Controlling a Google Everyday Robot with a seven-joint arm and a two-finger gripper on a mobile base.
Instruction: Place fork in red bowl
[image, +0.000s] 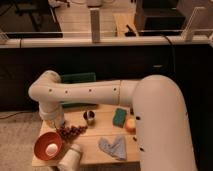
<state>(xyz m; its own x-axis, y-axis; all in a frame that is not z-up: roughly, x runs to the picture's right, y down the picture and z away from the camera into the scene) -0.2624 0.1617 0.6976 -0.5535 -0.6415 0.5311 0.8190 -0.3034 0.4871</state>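
Note:
The red bowl (46, 145) sits at the front left corner of the small wooden table (95, 149), and a pale round thing (52, 148) lies in it. I see no fork; it is hidden or out of view. My white arm reaches from the right across the table and bends down at the left. My gripper (55, 121) hangs at the end of it, just above and behind the red bowl and next to the grapes (73, 131). The wrist blocks my view of what it holds.
Part of my other white arm shows beside the bowl. Also on the table are a small dark cup (90, 117), a green sponge (120, 116), an orange fruit (131, 124) and a grey-blue cloth (114, 147). A green bin (78, 78) stands behind.

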